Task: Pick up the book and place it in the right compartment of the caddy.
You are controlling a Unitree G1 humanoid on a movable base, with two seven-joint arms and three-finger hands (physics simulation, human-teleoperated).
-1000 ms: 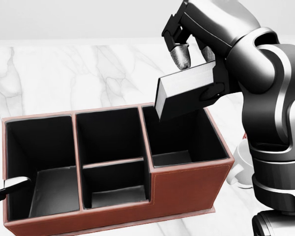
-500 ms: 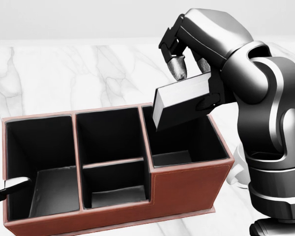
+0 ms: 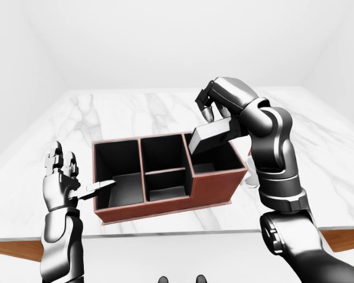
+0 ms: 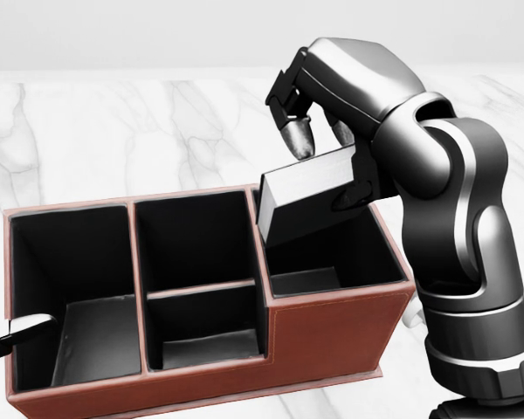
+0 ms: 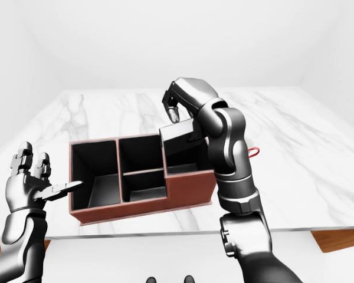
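Note:
The dark book (image 4: 310, 196) with pale page edges is tilted, its lower left corner above the left partition of the right compartment (image 4: 319, 262) of the red-brown caddy (image 4: 332, 327). My right hand (image 4: 323, 153) is shut on the book's upper end, above that compartment. My left hand (image 3: 62, 177) is open to the left of the caddy, with one finger (image 4: 17, 332) reaching over the left compartment's rim. The caddy also has a left compartment and a divided middle one, all black inside and empty.
The caddy stands on a white marble table (image 3: 318, 153). A white cup (image 3: 248, 180) shows partly behind my right arm, right of the caddy, with a small red thing (image 5: 255, 151) near it. The table's near edge (image 3: 165, 236) runs below the caddy.
My right hand has carried the book left and slightly down, so its lower corner now sits over the right compartment's left partition. The left hand and caddy have not moved.

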